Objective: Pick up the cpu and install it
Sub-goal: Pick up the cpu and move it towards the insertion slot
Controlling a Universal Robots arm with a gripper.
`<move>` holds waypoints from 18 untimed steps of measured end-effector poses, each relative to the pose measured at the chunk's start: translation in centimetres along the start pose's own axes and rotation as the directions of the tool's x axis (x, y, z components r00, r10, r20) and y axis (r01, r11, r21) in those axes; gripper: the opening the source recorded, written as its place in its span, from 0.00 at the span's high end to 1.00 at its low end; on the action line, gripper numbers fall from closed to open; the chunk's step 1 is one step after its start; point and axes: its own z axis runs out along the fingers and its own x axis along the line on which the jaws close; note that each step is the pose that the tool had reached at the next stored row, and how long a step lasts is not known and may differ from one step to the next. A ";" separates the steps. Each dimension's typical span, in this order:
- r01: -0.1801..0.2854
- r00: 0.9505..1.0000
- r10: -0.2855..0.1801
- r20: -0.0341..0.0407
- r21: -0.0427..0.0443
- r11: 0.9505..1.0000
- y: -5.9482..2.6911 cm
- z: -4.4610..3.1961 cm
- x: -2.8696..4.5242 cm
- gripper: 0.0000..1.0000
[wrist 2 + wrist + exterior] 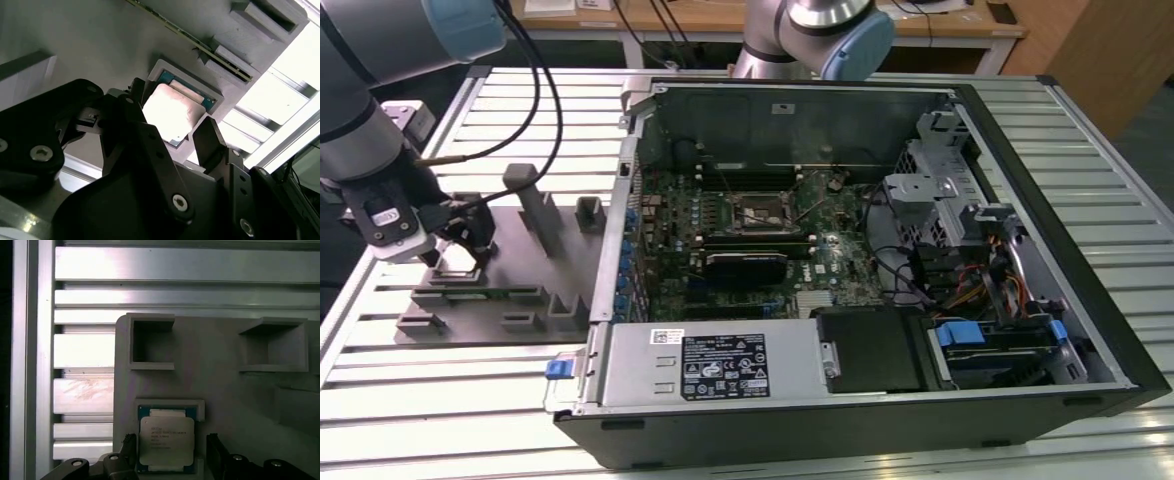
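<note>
We see the gripper (171,106) spread open, holding nothing, one finger on either side of the cpu (175,115) lying in its grey tray (100,45).

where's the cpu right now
The cpu lies in a recess of the grey tray, straddled by the open gripper, at the exterior view's left beside the case.

Setting: robotics lab, assembly test cell. Evidence:
- slatted aluminium bench (400,400)
- cabled, jointed robot arm (360,110) over it, and another blue-capped arm joint (834,35) behind
- opened desktop computer case (854,440) lying on its side, motherboard (667,215) exposed
- grey fixture tray (507,265) with moulded pockets, one seating the cpu (166,442)
- wooden desks (720,15) with trailing cables at the back
</note>
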 end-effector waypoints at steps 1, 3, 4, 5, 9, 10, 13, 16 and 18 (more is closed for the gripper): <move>0.000 1.000 0.000 0.000 0.000 1.000 -0.01 0.06 0.02 0.34; 0.000 1.000 0.000 0.000 0.000 1.000 0.00 0.15 0.08 0.34; 0.000 1.000 0.000 0.000 0.000 1.000 0.00 0.17 0.13 0.34; 0.000 1.000 0.000 -0.001 0.000 1.000 0.01 0.19 0.20 0.34; 0.000 1.000 0.000 -0.001 0.000 1.000 0.00 0.33 0.32 0.34; 0.000 1.000 0.000 -0.001 0.000 1.000 0.00 0.38 0.32 0.34; 0.000 1.000 0.000 -0.001 -0.001 1.000 0.03 0.41 0.33 0.34; 0.000 1.000 0.000 0.000 -0.001 1.000 0.13 0.44 0.33 0.34; 0.000 1.000 0.000 0.000 -0.001 1.000 0.25 0.44 0.33 0.34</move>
